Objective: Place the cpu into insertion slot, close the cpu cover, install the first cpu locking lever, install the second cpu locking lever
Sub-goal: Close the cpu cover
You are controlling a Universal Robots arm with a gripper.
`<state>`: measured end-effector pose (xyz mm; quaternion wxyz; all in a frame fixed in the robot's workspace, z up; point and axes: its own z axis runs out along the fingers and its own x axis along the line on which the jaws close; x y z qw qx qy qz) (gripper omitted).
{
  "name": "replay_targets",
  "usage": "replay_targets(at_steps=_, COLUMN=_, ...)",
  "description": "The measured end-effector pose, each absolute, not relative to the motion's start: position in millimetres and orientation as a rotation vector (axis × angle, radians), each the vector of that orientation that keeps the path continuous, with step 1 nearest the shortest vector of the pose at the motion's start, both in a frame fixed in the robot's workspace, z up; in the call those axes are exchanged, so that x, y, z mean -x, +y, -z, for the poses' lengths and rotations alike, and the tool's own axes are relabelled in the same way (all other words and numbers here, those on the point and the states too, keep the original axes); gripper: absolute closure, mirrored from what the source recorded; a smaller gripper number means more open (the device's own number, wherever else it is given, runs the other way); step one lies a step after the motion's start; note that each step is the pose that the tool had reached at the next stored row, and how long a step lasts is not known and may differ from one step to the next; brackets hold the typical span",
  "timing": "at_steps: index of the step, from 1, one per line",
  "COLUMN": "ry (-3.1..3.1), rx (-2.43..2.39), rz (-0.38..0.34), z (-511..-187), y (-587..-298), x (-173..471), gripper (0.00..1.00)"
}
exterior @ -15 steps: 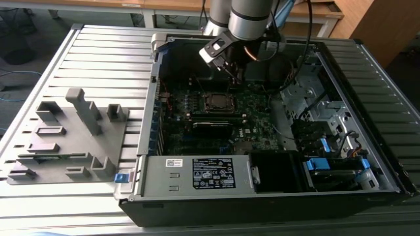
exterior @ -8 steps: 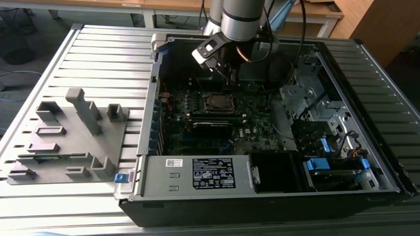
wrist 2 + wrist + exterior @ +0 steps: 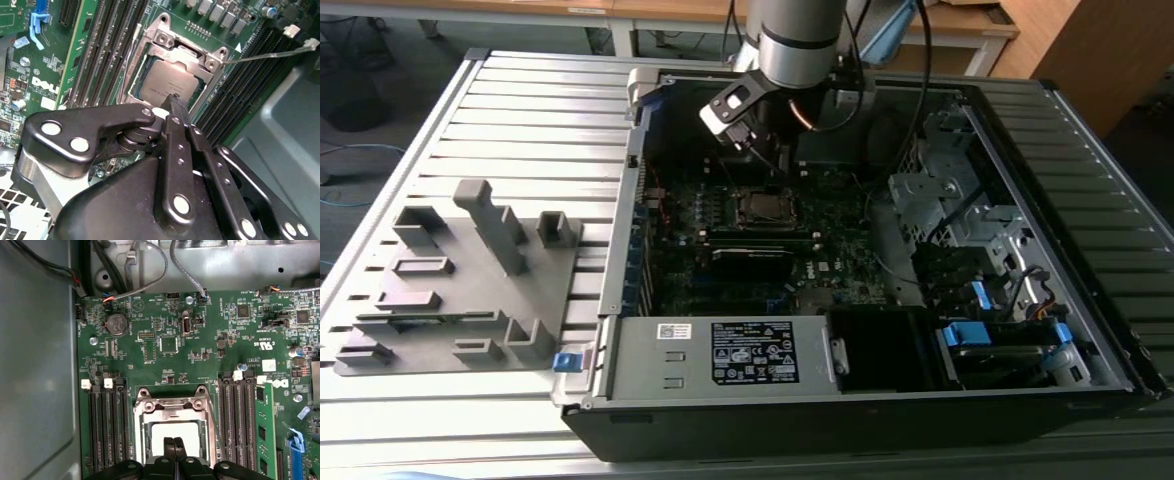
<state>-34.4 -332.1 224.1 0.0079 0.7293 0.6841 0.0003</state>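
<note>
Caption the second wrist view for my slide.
Shut black gripper poised over the dull silver-grey square cpu, framed by the thin silvery metal cpu cover.

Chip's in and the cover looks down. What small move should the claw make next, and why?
Likely a short lift and shift toward the thin lever sticking out past the cpu cover. The cpu sits under that lowered cover, the shut claw holds nothing at the cover's edge, and the lever looks unlatched.

Ribbed grey metal table [image 3: 520, 110], pale glare along its slats. Wooden desks [image 3: 654, 12] stand behind it, a wooden cabinet [image 3: 1101, 50] at the exterior view's right. Grey floor [image 3: 360, 140] at the exterior view's left, with a dark bin [image 3: 350, 85].
</note>
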Motion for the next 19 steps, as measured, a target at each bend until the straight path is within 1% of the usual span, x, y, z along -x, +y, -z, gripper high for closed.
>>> replay_targets(at_steps=11, ry=2.135, rx=-2.277, rz=0.005, z=-213, y=-335, x=42, gripper=0.89)
replay_targets(at_steps=19, ry=2.135, rx=-2.277, rz=0.006, z=-214, y=-335, x=42, gripper=0.89)
